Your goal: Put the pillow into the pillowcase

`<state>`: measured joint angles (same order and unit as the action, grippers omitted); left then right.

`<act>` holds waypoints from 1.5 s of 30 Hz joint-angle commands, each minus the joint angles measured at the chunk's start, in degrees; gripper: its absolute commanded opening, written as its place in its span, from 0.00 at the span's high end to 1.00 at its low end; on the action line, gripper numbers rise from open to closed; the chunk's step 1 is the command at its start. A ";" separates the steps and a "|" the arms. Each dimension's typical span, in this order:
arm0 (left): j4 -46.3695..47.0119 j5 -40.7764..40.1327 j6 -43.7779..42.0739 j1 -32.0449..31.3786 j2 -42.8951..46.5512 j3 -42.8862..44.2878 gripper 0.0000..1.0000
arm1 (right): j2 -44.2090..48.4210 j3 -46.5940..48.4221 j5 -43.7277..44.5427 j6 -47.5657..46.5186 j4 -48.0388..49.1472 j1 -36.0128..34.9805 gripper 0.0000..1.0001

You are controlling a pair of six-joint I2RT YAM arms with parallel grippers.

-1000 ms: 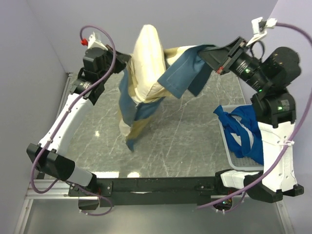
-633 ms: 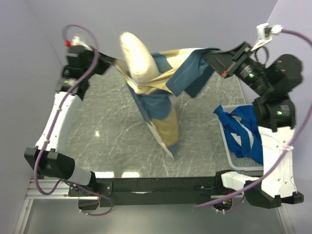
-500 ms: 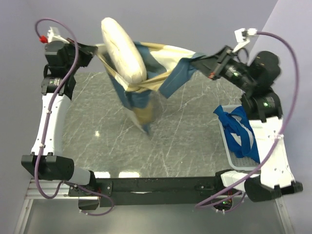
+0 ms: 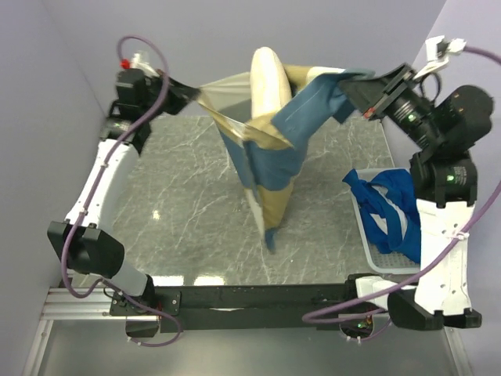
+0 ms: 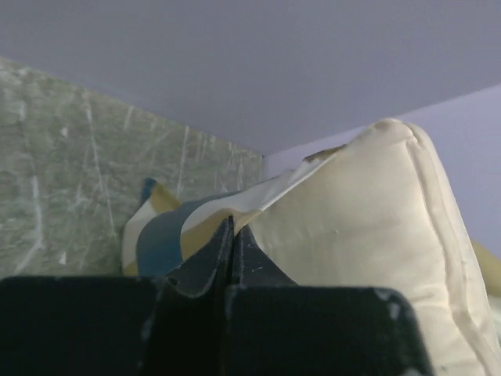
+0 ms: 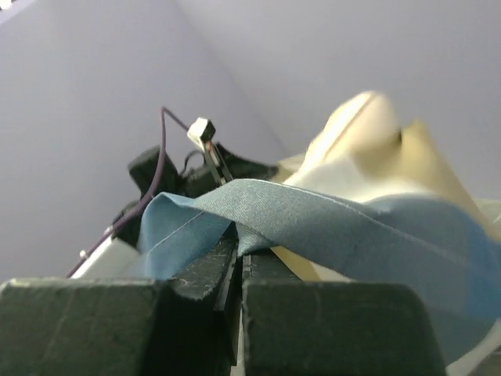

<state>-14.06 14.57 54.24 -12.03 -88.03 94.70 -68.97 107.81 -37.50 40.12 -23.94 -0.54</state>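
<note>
My left gripper (image 4: 190, 94) is pinched shut on the pale edge of the pillowcase (image 4: 270, 160) at the far left. My right gripper (image 4: 354, 92) is pinched on its blue edge at the far right. Between them the case hangs lifted over the table (image 4: 172, 196), its mouth stretched across the far side. Its tan and blue body droops toward the near side, and I cannot tell whether the lowest tip touches the table. The pillow (image 4: 266, 78) stands upright in the mouth, lower part inside, rounded top poking out above the stretched edge. In my left wrist view the fingers (image 5: 211, 266) press together on fabric, the pillow just right of them. A blue cloth (image 4: 387, 211) lies in a tray (image 4: 376, 263) at the right, well apart.
</note>
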 commanded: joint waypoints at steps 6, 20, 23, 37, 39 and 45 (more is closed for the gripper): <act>8.70 9.77 10.27 23.54 2.17 9.62 0.99 | -1.95 -9.37 11.03 -5.75 5.92 -23.09 1.00; 13.62 8.57 3.16 -1.31 6.98 -25.31 0.97 | 7.17 -57.85 17.19 -4.44 19.97 -25.30 1.00; 20.38 5.66 4.29 -8.08 9.45 -39.99 0.94 | 9.98 -68.59 22.01 -5.22 20.61 -26.62 0.78; 10.48 -3.83 -4.13 -15.39 17.98 -45.93 0.90 | 12.33 -56.68 40.23 -10.84 5.05 -26.45 0.00; 7.57 -4.28 -5.45 -15.48 16.49 -41.01 0.91 | 7.47 -53.68 33.92 -10.85 8.18 -26.27 0.00; 4.75 -5.69 -7.74 -15.83 9.55 -33.88 0.91 | -12.74 -51.83 18.46 -7.78 18.82 -25.48 0.00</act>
<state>-5.85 10.87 49.95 -27.51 -74.35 57.17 -72.42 55.75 -8.10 30.98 -10.31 -26.46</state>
